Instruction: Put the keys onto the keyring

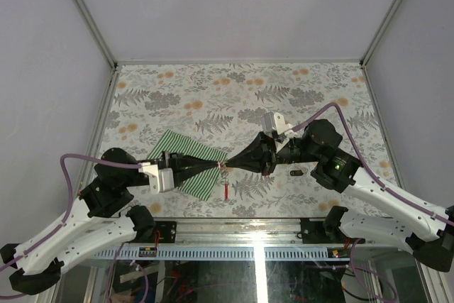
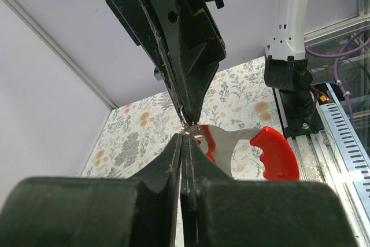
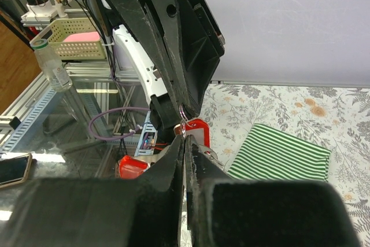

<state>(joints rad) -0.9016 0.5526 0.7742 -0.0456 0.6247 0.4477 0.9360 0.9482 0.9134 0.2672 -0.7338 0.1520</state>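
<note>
Left fingers [image 2: 167, 169] and right fingers [image 2: 185, 62] are pinching shut on the keyring [image 2: 234, 142] just beside the striped cloth [image 1: 181, 143], seemingly prying its loop. The next move is calling for a key threaded in

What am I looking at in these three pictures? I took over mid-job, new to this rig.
Two robot arms, each ending in a two-finger gripper. The overhead picture looks down on a flowered table. The other two come from cameras on each wrist, looking forward. The left gripper and right gripper meet tip to tip, both shut, pinching the keyring between them; its red tag hangs below. A striped cloth lies under the left arm. A small dark piece nearby is too small to identify.
</note>
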